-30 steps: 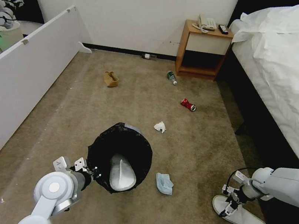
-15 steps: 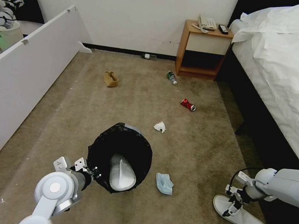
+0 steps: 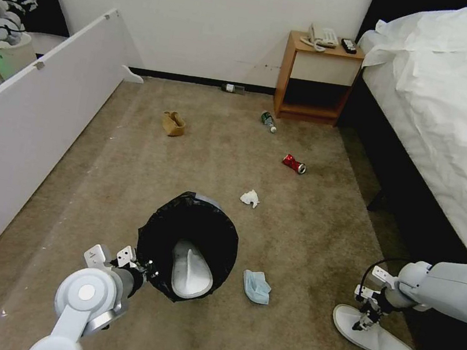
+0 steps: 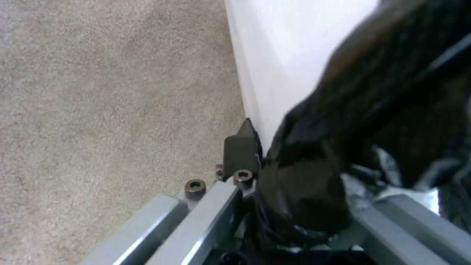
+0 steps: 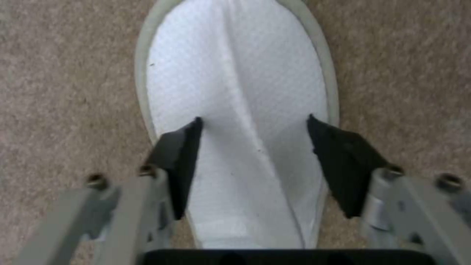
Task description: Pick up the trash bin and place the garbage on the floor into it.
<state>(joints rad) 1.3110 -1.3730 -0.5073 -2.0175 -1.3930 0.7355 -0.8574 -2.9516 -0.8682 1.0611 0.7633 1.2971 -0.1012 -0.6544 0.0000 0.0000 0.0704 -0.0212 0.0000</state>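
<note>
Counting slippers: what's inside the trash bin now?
One white slipper lies inside the trash bin, held at its rim by the left hand. The black liner hides anything beneath it.

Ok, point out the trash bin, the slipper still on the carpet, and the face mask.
trash bin (image 3: 164, 229): head view, black bag over the rim.
slipper (image 5: 235, 73): right wrist view, white upper, between the open claw's pads.
face mask (image 3: 256, 286): head view, blue middle.

You've got two white slippers — one (image 3: 191, 269) in the trash bin (image 3: 188, 232), one (image 3: 378, 339) on the floor (image 3: 125, 194). Two bottles — one (image 3: 268, 121) by the nightstand (image 3: 318, 79), one (image 3: 233, 88) at the floor's far edge. One can (image 3: 294, 163), one tissue (image 3: 250, 198), one face mask (image 3: 256, 286), one paper bag (image 3: 173, 124).
</note>
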